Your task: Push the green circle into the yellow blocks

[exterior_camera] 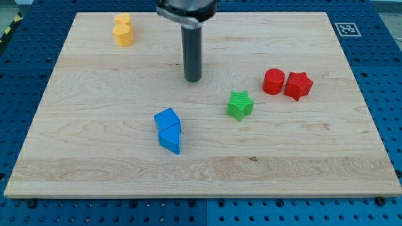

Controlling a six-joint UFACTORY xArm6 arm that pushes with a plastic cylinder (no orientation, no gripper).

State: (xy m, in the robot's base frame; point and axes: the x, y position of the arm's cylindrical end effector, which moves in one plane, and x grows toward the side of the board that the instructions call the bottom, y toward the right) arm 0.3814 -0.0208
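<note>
The single camera view looks down on a wooden board (69, 157) resting on a blue perforated table (389, 75). The rod ends in the tip (193, 80), which sits on bare wood in the upper middle of the board and touches no block; having no jaws, it holds nothing and can only push.

No green circle can be made out. The only green block is a green star (240, 105), right of centre and below the tip toward the view's right, so it is probably the piece the task means. The yellow blocks (123, 30) stand together near the board's top-left corner, well apart from the green star.

Since the star must travel up and to the left, the tip would likely need to come round to the star's lower-right side before pushing; at present it stands on the yellow side of it.

Two blue blocks (168, 130) touch each other below centre, and a red circle (274, 81) sits against a red star (298, 85) near the right edge. No containers are present.
</note>
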